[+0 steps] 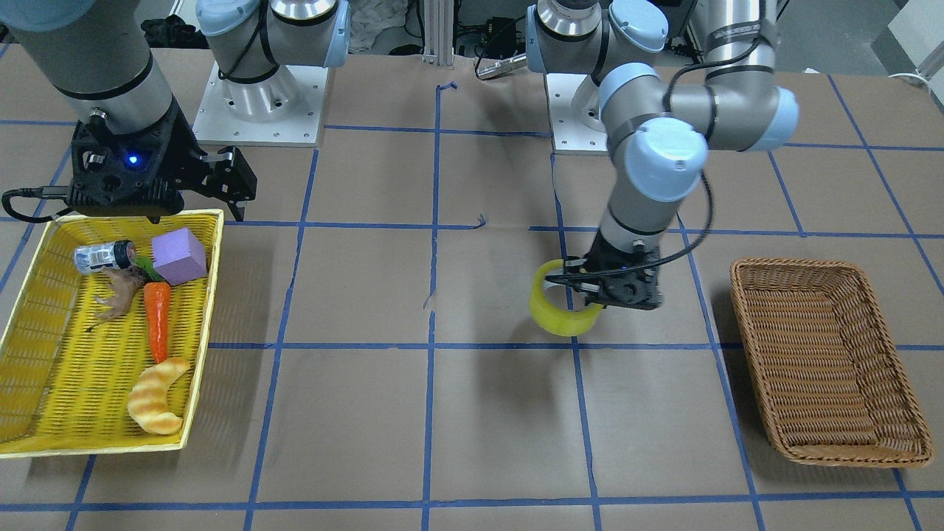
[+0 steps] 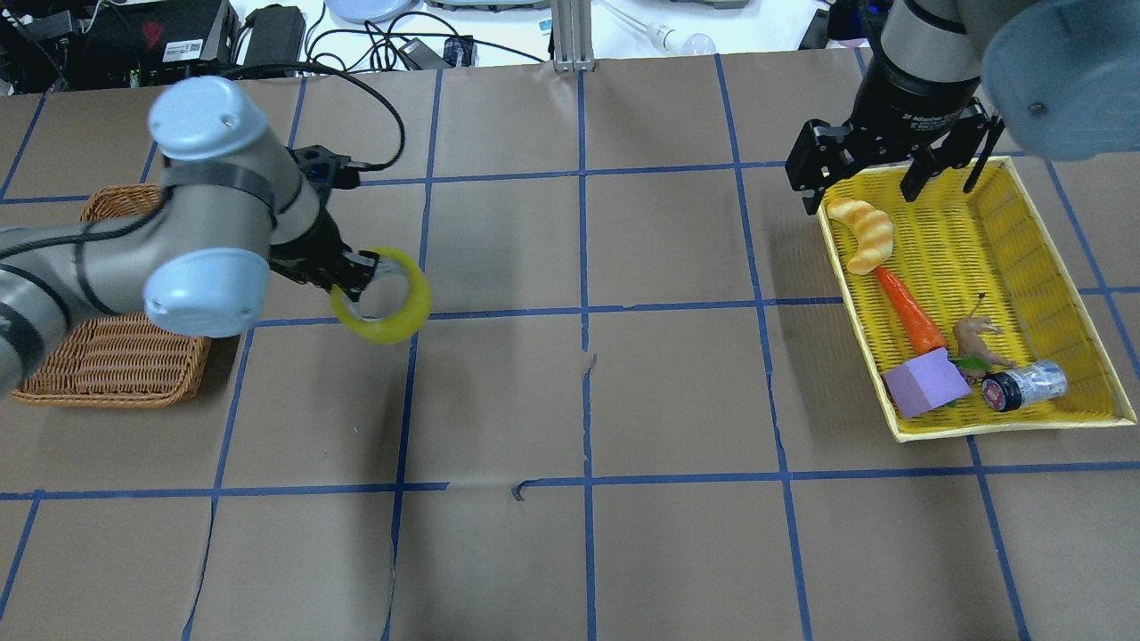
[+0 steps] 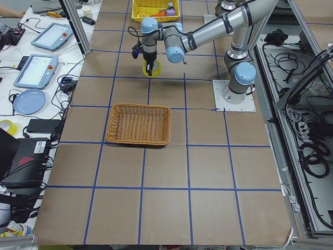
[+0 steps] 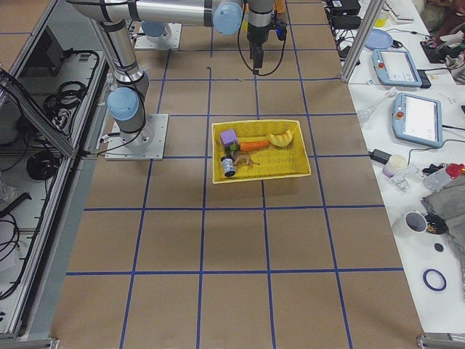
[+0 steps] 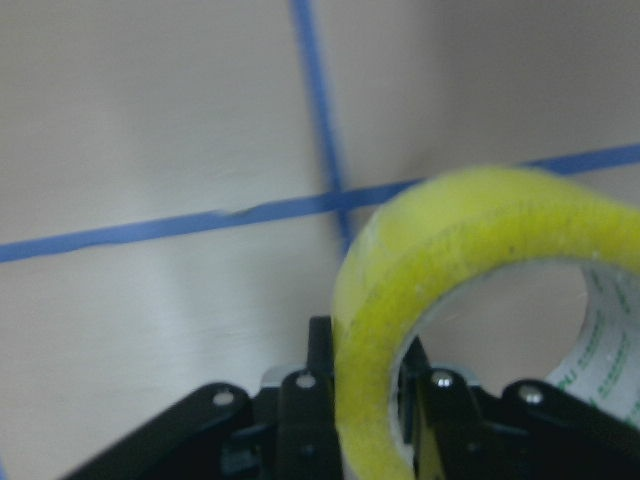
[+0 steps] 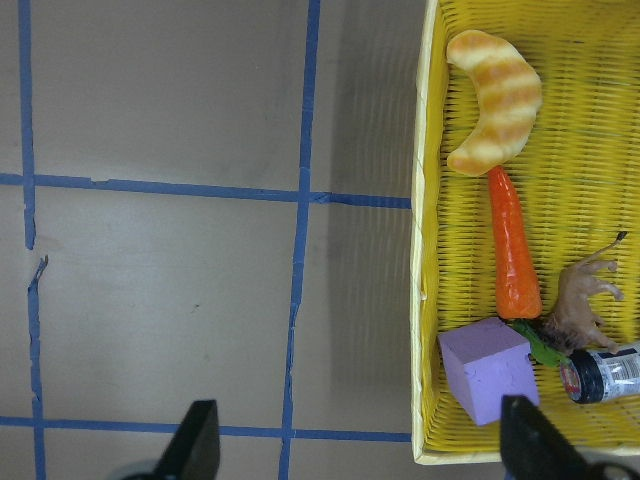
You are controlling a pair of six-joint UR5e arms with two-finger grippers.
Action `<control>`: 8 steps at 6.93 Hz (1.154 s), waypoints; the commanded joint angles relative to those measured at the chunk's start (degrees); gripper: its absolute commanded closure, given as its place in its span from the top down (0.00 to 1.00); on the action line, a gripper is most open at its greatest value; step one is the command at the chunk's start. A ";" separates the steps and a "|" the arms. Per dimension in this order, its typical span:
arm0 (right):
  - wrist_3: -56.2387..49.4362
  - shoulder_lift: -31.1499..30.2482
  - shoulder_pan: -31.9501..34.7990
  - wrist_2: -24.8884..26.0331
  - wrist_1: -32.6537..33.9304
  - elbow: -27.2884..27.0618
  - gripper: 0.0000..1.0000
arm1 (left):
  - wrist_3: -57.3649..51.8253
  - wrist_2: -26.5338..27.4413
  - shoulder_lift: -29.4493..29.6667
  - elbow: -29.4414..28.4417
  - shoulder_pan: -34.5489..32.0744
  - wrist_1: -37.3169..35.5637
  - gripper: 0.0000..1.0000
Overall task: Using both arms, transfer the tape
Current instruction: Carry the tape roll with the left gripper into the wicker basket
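The tape (image 1: 562,313) is a yellow translucent roll. My left gripper (image 1: 590,289) is shut on its wall, one finger inside the ring and one outside, and holds it above the table. The overhead view shows the tape (image 2: 396,312) in the left gripper (image 2: 361,274), right of the wicker basket. In the left wrist view the tape (image 5: 450,250) fills the lower right, between the fingers (image 5: 305,405). My right gripper (image 2: 859,189) is open and empty, over the far edge of the yellow basket (image 2: 1024,267). It also shows in the front view (image 1: 195,206) and the right wrist view (image 6: 365,455).
An empty brown wicker basket (image 1: 826,361) (image 2: 116,374) stands on my left side, partly under the left arm. The yellow basket (image 1: 44,354) holds a croissant toy (image 1: 156,394), a carrot (image 1: 156,317), a purple block (image 1: 179,255), a small jar (image 1: 103,256) and a brown toy animal (image 1: 122,290).
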State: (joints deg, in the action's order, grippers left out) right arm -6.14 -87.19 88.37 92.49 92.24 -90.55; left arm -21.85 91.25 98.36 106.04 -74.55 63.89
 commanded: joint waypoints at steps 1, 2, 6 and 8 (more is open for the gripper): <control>-0.01 0.00 0.14 -0.20 0.13 0.02 1.00 | -20.34 -0.63 0.33 -1.71 17.88 2.30 0.00; -0.01 0.00 0.14 -0.12 0.04 0.02 1.00 | -25.39 -0.54 1.47 -1.80 22.48 1.51 0.00; -0.01 -0.18 0.14 -0.29 0.65 0.02 1.00 | -28.87 -4.13 11.12 -1.80 24.98 -19.19 0.00; -0.01 -0.18 0.14 -0.21 0.66 0.02 1.00 | -29.56 -5.29 14.39 -1.72 24.98 -20.82 0.26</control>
State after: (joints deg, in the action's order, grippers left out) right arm -6.15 -87.33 88.50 92.22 92.84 -90.53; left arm -50.85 86.58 110.81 104.26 -49.61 44.40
